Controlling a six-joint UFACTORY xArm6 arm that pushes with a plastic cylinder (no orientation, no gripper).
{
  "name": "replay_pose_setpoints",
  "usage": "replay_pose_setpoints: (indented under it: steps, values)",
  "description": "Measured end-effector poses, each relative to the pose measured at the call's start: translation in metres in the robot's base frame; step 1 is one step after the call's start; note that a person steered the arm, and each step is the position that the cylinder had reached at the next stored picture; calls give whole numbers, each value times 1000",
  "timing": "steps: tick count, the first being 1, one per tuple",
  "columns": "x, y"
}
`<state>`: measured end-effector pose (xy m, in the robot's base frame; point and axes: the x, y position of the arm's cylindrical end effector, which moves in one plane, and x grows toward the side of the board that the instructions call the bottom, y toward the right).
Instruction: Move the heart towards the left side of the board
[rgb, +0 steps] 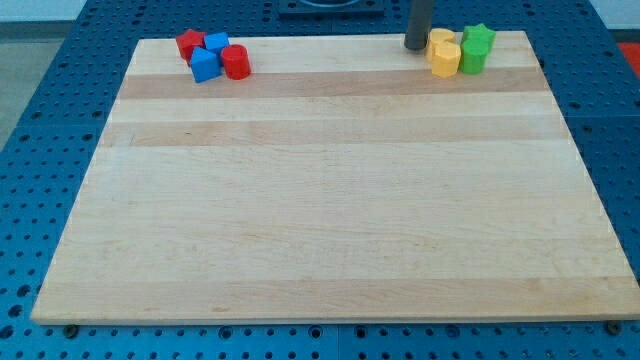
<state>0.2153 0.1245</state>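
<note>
Two yellow blocks sit together near the board's top right corner. The lower one (445, 59) looks hexagonal. The upper one (440, 39) is partly hidden behind it, and its shape is unclear. My tip (415, 47) is at the board's top edge, just left of the upper yellow block, very close to or touching it. A green star (480, 37) and a green round block (472, 57) sit against the right side of the yellow blocks.
Near the top left corner of the wooden board (330, 200) is a cluster: a red star (188, 43), a blue cube (216, 44), another blue block (204, 66) and a red cylinder (236, 62). Blue perforated table surrounds the board.
</note>
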Motion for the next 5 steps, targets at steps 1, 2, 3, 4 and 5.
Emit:
replay_pose_setpoints:
  steps: [1, 2, 3, 4, 5]
  values:
    - [3, -9]
    - [32, -38]
    - [85, -54]
    - [128, -18]
    - [139, 59]
